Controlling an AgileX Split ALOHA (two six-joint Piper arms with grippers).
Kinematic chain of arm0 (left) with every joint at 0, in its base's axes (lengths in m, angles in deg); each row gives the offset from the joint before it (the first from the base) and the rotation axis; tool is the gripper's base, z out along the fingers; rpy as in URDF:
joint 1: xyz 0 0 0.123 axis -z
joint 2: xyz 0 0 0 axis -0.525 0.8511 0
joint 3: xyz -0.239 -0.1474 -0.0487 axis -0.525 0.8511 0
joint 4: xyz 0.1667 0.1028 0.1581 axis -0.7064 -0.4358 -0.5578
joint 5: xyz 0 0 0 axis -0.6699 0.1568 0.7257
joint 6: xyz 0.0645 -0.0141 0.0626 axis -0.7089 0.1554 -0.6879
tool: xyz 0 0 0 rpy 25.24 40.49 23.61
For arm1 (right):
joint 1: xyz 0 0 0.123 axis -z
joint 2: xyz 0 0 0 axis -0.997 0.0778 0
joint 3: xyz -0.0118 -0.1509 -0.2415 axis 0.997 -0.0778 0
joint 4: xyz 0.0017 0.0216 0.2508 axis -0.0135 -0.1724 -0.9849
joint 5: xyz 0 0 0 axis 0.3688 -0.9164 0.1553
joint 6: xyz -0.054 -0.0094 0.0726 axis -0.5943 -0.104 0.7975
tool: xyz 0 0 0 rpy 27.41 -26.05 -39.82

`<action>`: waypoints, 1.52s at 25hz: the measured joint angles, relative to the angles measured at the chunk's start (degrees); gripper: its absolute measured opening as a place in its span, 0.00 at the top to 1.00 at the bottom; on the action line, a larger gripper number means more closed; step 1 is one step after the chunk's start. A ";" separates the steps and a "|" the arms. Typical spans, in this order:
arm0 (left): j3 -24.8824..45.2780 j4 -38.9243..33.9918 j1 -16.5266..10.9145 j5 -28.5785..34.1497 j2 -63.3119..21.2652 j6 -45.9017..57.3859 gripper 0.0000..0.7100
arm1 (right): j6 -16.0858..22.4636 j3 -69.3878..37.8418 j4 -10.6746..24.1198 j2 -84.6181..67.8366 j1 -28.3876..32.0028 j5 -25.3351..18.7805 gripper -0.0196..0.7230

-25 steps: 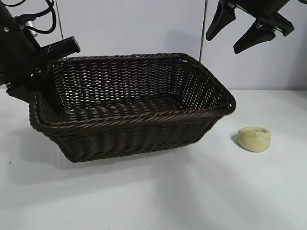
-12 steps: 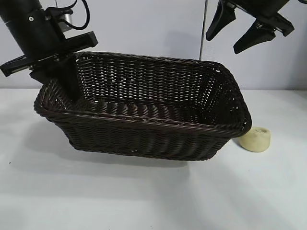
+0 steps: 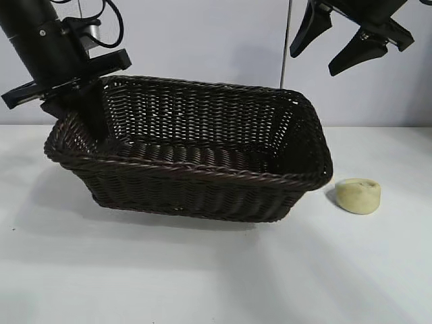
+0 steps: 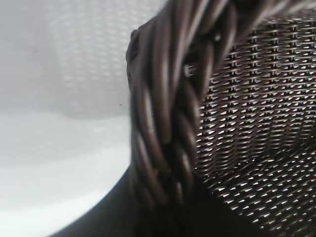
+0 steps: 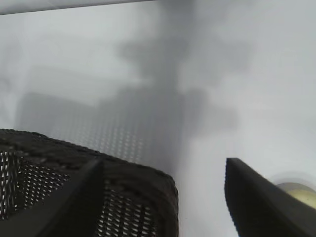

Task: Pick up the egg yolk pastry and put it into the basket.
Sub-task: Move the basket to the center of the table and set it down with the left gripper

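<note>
Pastry (image 3: 358, 195) on the table (image 3: 216, 277), just beside the basket's (image 3: 196, 175) right end.

The pastry is a small, pale cream puck with a dimpled top, lying clear of the dark woven wicker. The basket is rectangular, with flared sides and a braided rim; its left end sits raised. The left gripper (image 3: 84, 111) pinches that left rim, one finger down inside the weave. The right gripper (image 3: 341, 44) hangs high above the pastry, black fingers spread apart.
</note>
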State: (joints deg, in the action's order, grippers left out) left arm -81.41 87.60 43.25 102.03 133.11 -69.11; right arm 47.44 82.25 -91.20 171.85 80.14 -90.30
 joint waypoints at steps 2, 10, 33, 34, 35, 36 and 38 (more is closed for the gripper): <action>0.00 0.22 0.00 0.47 0.11 -0.40 0.86 | 0.00 0.00 0.00 0.00 0.00 0.00 0.31; 0.00 0.42 0.00 1.07 4.97 -1.67 0.86 | 0.00 0.00 0.00 0.00 0.00 0.00 0.31; 1.20 3.13 0.00 -2.89 9.62 -4.55 0.68 | 0.00 0.00 0.00 0.00 0.00 0.00 0.31; 1.20 3.49 0.00 -2.89 9.62 -4.55 0.60 | 0.00 0.00 0.00 0.00 0.00 0.00 0.31; 1.20 3.62 0.00 -2.89 9.62 -4.56 0.50 | 0.00 0.00 0.00 0.00 0.00 0.00 0.31; 1.12 3.75 0.00 -2.69 9.62 -4.61 0.42 | 0.00 0.00 0.00 0.00 0.00 0.00 0.31; 0.97 3.75 0.00 -2.62 9.49 -4.61 0.32 | 0.00 0.00 0.00 0.00 0.00 0.00 0.31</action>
State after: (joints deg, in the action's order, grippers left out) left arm -80.45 91.36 43.25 99.41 142.60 -73.72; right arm 47.44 82.25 -91.20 171.85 80.14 -90.30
